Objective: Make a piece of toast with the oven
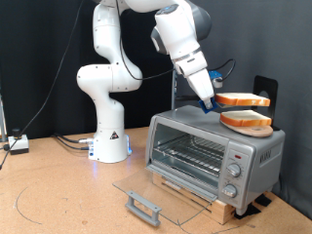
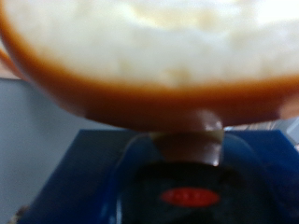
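Note:
My gripper (image 1: 214, 103) is above the top of the silver-grey oven (image 1: 210, 146), at its back. It is shut on the edge of the piece of toast (image 1: 243, 99) and holds it flat, just above the second bread slice (image 1: 247, 120), which lies on the oven's roof. In the wrist view the toast's pale face and orange-tan crust (image 2: 140, 56) fill the upper half. The blue gripper (image 2: 193, 140) meets the crust below it. The oven's glass door (image 1: 146, 187) hangs open and flat, and the wire rack (image 1: 190, 153) inside is bare.
The oven stands on a wooden board (image 1: 209, 204) on the brown table. Its knobs (image 1: 234, 174) are at the right end of its front face. The door's grey handle (image 1: 143, 206) sticks out toward the bottom. A black stand (image 1: 265, 90) is behind the oven. The robot base (image 1: 109, 136) and cables (image 1: 19, 144) are at left.

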Robot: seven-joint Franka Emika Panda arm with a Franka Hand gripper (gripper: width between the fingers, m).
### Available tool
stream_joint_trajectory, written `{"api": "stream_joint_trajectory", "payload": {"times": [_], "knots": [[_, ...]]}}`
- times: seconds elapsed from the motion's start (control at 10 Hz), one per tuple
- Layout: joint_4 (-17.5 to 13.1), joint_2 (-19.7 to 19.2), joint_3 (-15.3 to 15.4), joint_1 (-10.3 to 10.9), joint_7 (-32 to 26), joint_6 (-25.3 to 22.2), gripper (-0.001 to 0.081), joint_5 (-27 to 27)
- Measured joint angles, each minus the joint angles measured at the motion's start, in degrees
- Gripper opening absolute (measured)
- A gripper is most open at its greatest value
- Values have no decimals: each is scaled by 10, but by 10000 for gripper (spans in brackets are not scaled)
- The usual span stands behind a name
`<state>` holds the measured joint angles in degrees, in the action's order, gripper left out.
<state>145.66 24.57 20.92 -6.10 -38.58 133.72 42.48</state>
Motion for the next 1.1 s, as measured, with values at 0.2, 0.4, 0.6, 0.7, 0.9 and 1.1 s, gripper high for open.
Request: {"api": "stream_joint_trajectory", "payload": {"times": [0.2,0.4,0.6,0.7,0.9,1.1], "knots": [[23,15,-40,0,-65,-1,396,49],[40,28,-76,-10,-91,1,396,65],[49,36,-106,-26,-106,9,396,66],[53,39,-121,-34,-116,9,396,66],[56,44,-154,-55,-133,-16,396,46],[56,46,-182,-82,-139,-51,396,5]]}}
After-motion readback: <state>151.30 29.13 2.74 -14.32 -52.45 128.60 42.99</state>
